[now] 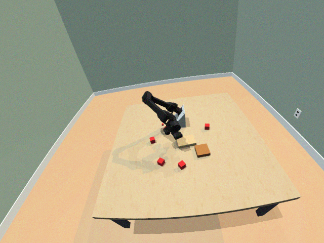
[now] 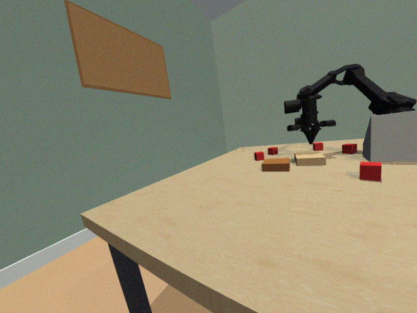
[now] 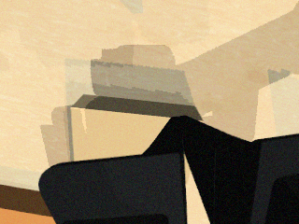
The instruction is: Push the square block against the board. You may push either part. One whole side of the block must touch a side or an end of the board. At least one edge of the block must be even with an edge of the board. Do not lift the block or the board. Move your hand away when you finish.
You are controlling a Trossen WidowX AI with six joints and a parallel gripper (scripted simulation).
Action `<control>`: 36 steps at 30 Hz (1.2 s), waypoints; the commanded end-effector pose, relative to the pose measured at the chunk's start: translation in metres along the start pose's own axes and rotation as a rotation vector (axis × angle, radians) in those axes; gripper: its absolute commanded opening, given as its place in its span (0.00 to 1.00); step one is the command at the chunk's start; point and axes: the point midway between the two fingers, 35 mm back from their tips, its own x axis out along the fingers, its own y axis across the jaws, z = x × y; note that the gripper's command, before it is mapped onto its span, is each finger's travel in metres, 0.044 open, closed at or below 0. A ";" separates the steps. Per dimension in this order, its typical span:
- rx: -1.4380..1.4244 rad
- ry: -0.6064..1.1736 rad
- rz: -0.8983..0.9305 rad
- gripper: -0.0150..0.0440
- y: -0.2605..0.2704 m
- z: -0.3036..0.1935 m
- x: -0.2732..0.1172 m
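One pale wooden table (image 1: 183,193) (image 2: 269,218) was spread across the middle and bottom of the top frame. By a black arm (image 1: 154,107) (image 2: 370,85), the middle of that frame and the right of the exterior frame were occupied, its base carried by a grey pedestal (image 1: 180,122) (image 2: 392,137). The gripper (image 1: 172,131) (image 2: 310,143) (image 3: 178,123) was pointed downward above the table, its fingers drawn together with nothing held. Just right of the top frame's centre, the tan board (image 1: 187,141) (image 2: 311,160) (image 3: 117,131) was laid flat, and the square brown block (image 1: 202,150) (image 2: 275,165) (image 3: 21,217) was placed to its lower right, separated by a narrow gap in the exterior frame. Small red cubes (image 1: 181,164) (image 2: 370,171) were scattered around them.
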 end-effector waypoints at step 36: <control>0.247 -0.012 -0.006 0.25 -0.010 -0.003 0.056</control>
